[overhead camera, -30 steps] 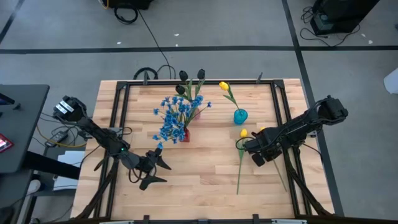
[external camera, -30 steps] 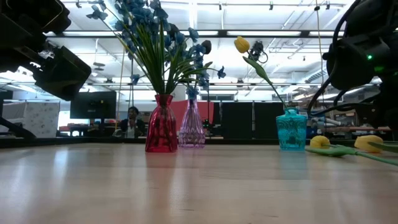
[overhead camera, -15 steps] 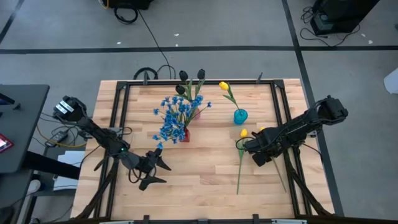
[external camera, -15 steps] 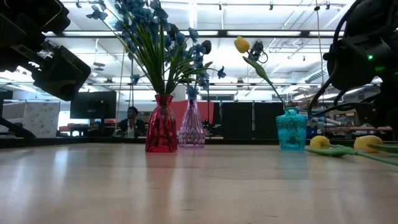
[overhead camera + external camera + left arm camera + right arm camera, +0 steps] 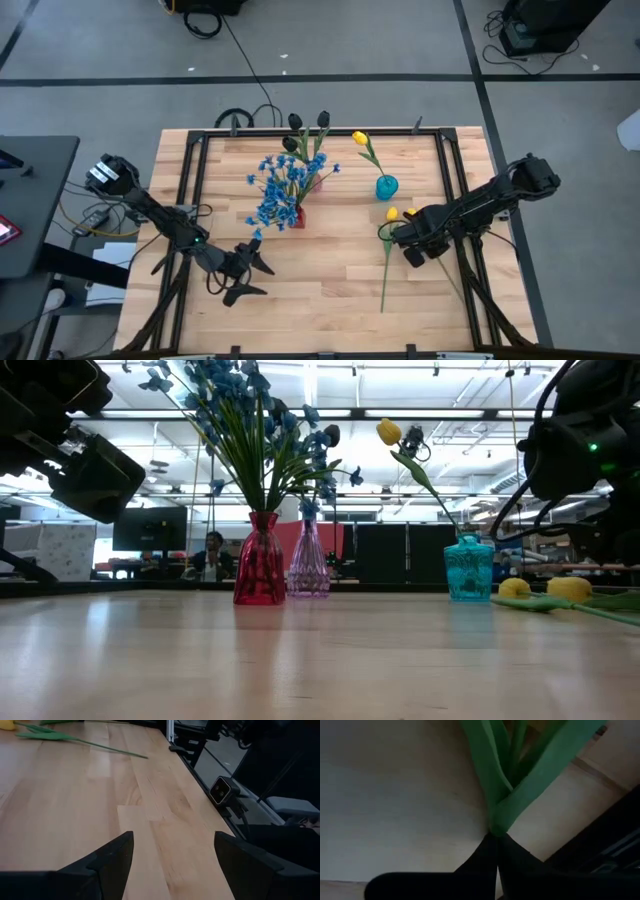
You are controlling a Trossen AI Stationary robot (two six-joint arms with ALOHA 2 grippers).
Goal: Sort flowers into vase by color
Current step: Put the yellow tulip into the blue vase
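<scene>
Right pincer (image 5: 408, 243) sits low over the pale wooden slatted counter (image 5: 330, 290), just beside the small turquoise glass vase (image 5: 386, 186), on its near side. In the right wrist view its two dark fingers (image 5: 492, 862) are pressed together on the green stem and leaves (image 5: 505, 785) of a loose yellow tulip (image 5: 570, 588), so clenched on that tulip. A second loose yellow tulip (image 5: 391, 213) lies touching or nearly touching it, its long stem running away from the turquoise vase.

Risks, judged: the thin pinch is down at the leaf joint, so the stem may slip or swivel on lifting; the neighbour tulip could drag along; the heavy head may droop and miss the narrow vase mouth, or knock the yellow tulip already standing in it (image 5: 360, 138).

Left pincer (image 5: 243, 275) is released, fingers spread, well apart from the turquoise vase, past the red glass vase of blue blossoms (image 5: 281, 186).
</scene>
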